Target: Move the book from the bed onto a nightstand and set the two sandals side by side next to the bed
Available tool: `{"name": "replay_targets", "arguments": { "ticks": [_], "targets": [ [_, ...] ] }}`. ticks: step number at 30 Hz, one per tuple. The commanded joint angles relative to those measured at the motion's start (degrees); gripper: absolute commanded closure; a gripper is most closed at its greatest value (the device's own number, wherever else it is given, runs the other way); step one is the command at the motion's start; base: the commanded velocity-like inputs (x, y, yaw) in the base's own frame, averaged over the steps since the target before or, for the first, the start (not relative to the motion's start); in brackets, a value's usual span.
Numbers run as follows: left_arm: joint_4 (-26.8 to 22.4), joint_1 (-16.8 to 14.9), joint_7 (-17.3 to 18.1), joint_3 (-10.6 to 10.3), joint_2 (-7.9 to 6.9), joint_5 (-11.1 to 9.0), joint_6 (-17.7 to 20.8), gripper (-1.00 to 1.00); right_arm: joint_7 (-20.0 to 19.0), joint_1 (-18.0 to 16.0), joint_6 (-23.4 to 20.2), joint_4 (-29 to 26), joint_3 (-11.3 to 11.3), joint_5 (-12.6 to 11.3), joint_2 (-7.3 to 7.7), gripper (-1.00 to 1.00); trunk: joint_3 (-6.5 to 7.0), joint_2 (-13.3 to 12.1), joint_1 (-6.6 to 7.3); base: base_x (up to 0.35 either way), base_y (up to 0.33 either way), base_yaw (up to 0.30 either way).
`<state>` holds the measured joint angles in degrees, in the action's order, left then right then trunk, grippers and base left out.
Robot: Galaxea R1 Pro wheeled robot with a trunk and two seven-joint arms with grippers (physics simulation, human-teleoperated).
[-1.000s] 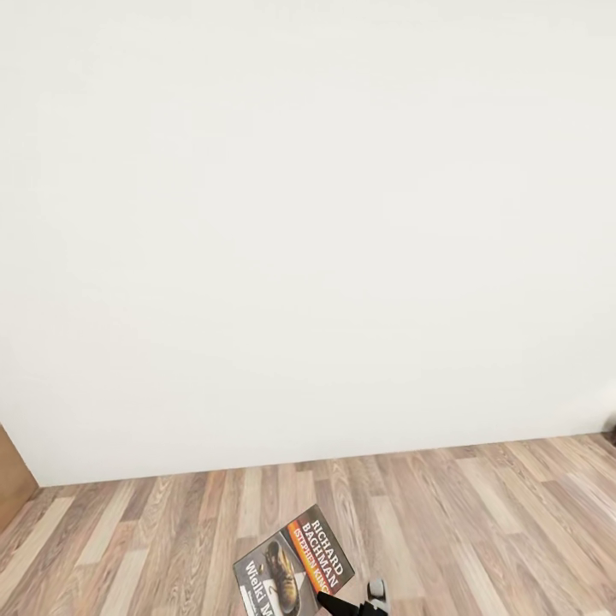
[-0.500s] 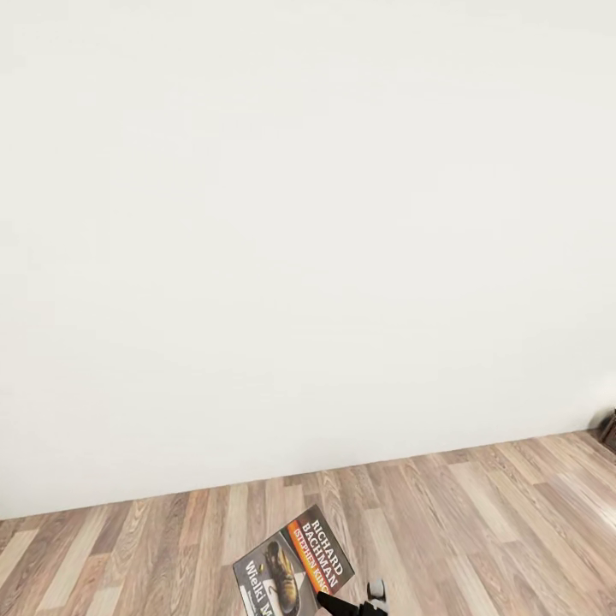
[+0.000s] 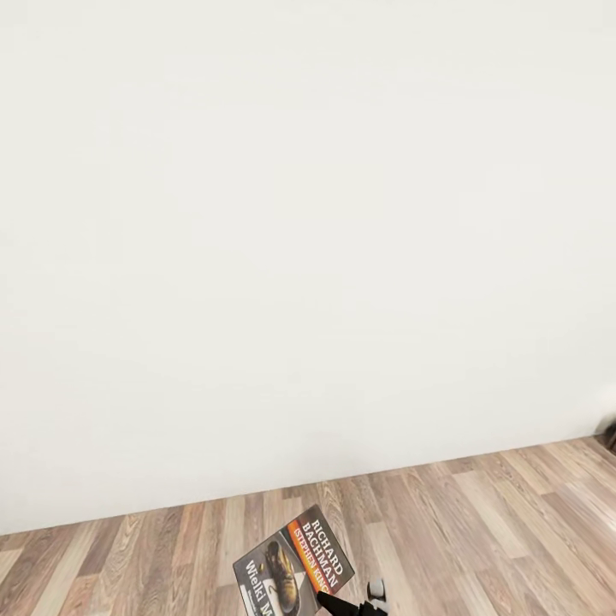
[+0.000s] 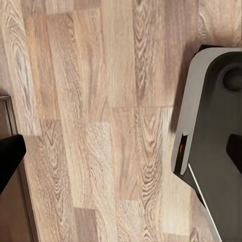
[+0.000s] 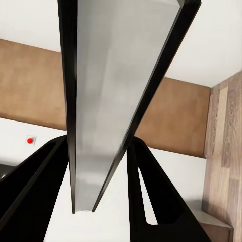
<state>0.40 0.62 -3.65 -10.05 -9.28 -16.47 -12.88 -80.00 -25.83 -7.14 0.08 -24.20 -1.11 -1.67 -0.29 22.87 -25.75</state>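
This looks like a room in a home, rendered by a simulator. A plain white wall (image 3: 308, 214) takes most of the head view, with no picture or shelf on it. Below it lies a floor (image 3: 479, 522) of wood planks in mixed brown and beige tones, like laminate in a living space. The left wrist view shows the same planks (image 4: 101, 126) from close. At the right edge of the head view, where wall and floor meet, a small dark piece of furniture (image 3: 609, 435) shows; what it is cannot be told.
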Motion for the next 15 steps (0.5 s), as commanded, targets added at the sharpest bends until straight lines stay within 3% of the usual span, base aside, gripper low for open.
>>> {"name": "replay_targets", "arguments": {
  "ticks": [1, 9, 15],
  "targets": [
    [0.04, 0.00, -0.13, -0.50, 0.01, -0.41, -0.22, -1.00, -0.15, -0.01, -0.60, 0.01, -0.06, -0.12, 0.00, 1.00, -0.03, 0.04, -0.04, 0.168, 0.003, -0.002],
    [0.04, 0.00, -0.13, -0.50, 0.02, -0.41, -0.22, -1.00, -0.16, -0.01, -0.60, 0.01, -0.06, -0.12, 0.00, 1.00, -0.03, 0.04, -0.04, 0.169, 0.021, -0.019],
    [0.04, 0.00, -0.13, -0.50, -0.01, -0.41, -0.22, -1.00, -0.12, -0.01, -0.60, 0.01, -0.06, -0.12, 0.00, 1.00, -0.03, 0.04, -0.04, 0.189, 0.103, -0.182]
  ]
}}
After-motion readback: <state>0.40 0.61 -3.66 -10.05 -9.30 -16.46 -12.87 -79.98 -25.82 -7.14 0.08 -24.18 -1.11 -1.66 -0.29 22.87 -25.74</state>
